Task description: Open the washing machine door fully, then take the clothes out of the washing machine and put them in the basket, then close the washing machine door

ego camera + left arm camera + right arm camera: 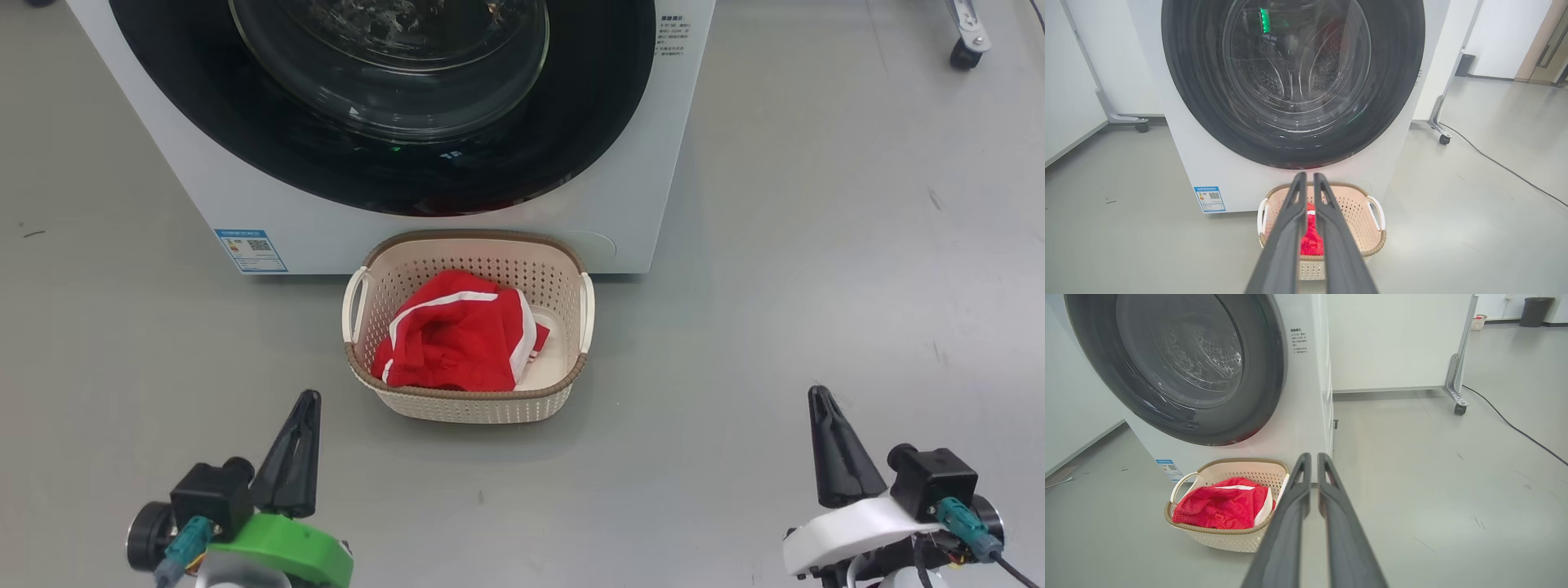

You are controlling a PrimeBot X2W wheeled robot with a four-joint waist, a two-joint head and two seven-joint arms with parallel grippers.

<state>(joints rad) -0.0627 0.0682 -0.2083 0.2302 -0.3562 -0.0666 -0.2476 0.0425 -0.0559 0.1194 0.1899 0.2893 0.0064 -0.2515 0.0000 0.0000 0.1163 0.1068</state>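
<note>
Grey, smooth floor is running wall to wall, scuffed here and there. Near me, the left gripper (307, 406) is hanging with its jaws pressed together on nothing. The right gripper (819, 400) is doing the same, well apart from it.

Between them and farther off, the basket (473, 406) is sitting just in front of the washing machine (326, 237). The clothes (457, 335) are lying bunched inside it, towards its left.

They are looking soft, light and limp, best pinched at a raised fold on top. The washing machine door (571, 122) is appearing flush against the front. Its glossy rim is probably slippery, so the edge is the place to hold.

Far right, a cable (1515, 428) is trailing past a wheeled white partition (1392, 343).
</note>
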